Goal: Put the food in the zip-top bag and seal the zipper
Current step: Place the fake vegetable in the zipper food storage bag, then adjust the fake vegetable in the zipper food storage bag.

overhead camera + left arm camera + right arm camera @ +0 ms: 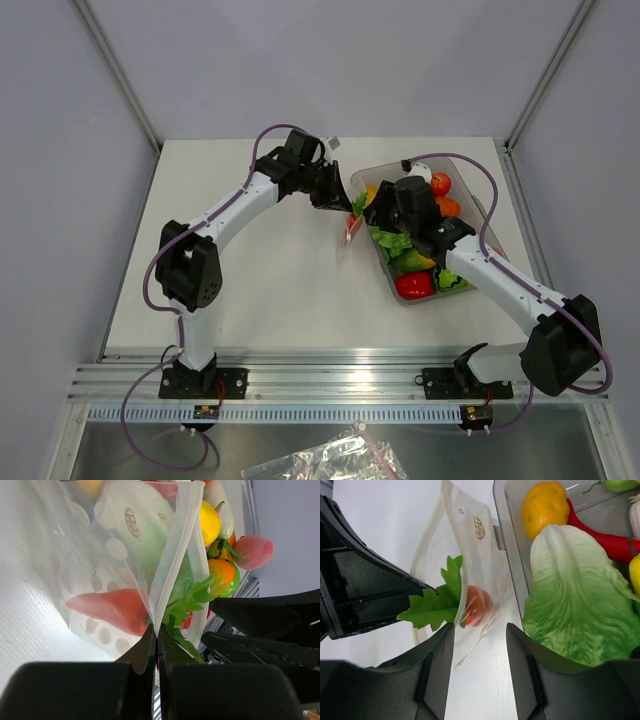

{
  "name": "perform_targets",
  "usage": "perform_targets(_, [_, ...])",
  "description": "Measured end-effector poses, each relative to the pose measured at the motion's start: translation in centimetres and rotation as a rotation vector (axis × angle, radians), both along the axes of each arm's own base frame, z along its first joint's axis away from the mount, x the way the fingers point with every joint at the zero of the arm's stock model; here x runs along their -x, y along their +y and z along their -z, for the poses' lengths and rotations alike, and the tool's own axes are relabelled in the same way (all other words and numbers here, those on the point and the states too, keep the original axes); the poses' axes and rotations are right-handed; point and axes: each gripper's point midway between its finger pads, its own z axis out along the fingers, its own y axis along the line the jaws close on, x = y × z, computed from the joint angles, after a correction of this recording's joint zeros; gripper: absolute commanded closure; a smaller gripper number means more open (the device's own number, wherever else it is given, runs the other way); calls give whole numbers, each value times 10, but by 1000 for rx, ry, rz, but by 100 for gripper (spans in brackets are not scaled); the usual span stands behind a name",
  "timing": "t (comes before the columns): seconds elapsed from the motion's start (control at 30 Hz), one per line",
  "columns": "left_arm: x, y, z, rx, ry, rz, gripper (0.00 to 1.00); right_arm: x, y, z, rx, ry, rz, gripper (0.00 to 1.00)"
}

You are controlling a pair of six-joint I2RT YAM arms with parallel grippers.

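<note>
1 long red-orange piece [110,607] inside the zip-top bag [115,555], lying low against the clear dotted wall, its green top [437,602] poking out past the mouth edge. Bag held up on edge over the white table [270,270], just beside the left outer wall of the clear bin [507,555] and seemingly touching it. Pinched at the zipper [175,555], the pale strip along the mouth, by the left gripper [156,635]: jaws clenched flat on the plastic, leaves right beside the fingertips. Close by the bag, the right gripper [480,630], jaws spread apart and grasping nothing, leaves just beside 1 of its fingers. Seen from above, the 2 grippers near each other at the bin's left wall, bag hanging between them. Inside the bin, green toy lettuce [570,590], a yellow piece [545,505] at the far end and a red bell pepper [413,285] at the near end.
</note>
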Motion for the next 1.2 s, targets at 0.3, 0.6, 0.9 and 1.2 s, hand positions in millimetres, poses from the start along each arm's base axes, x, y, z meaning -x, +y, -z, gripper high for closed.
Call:
perform_targets(0.3, [0,0,0,1,0,1,100,5,14,2,-25,24,-76,49])
perform_targets(0.6, [0,0,0,4,-5,2,100,5,26,9,8,59,-151,45])
perform_targets(0.9, [2,1,7,-7,0,9,100,10,22,4,24,55,-157,45])
perform_targets(1.2, [4,3,13,-16,6,14,100,2,28,-7,31,40,-171,45])
